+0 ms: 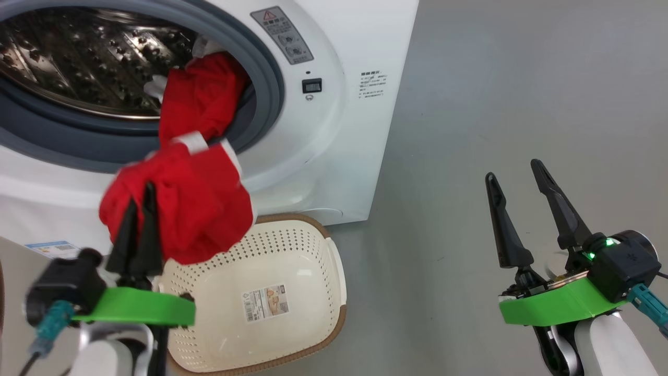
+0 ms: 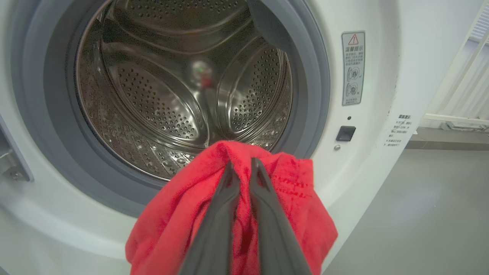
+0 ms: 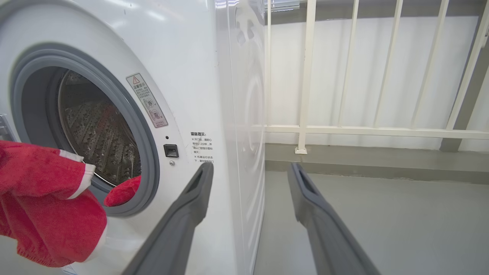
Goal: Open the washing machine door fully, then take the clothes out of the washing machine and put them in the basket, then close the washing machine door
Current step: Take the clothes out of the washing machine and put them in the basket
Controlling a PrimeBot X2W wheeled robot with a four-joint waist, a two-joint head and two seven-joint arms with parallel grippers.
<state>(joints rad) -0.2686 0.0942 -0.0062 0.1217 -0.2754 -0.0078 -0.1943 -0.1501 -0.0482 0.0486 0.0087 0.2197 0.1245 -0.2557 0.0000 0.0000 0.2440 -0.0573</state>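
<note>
Three steps in the task; we judge ourselves midway through the second.

Washing machine (image 1: pixel 334 104) takes the upper left of the head view. Its mouth is unobstructed, with the grey ring (image 1: pixel 271 89) and steel drum (image 1: pixel 78 57) exposed, so the door-opening step reads as done.

Basket (image 1: pixel 313 334) sits at lower centre on the floor (image 1: pixel 496 78), just before the machine's front. It holds nothing but its paper label (image 1: pixel 266 303).

Clothes (image 1: pixel 193 203): two red pieces of fabric, one at the drum mouth at upper centre and one with white trim, a bunched mass at centre left. That mass overlaps the basket's upper-left rim in the frame; we cannot tell how high it hangs. The upper piece lies across the grey ring, not yet free of the drum. A small white piece (image 1: pixel 155 86) shows just inside the drum lip.

Left gripper (image 1: pixel 142 194), lower left: fingers pinched nearly together on the red fabric. The left wrist view shows cloth on both sides of them.

Right gripper (image 1: pixel 514 171), lower right: fingers spread wide, holding nothing, well apart from the machine.

Left to do: clear the drum, drop the load into the basket, shut the door.
</note>
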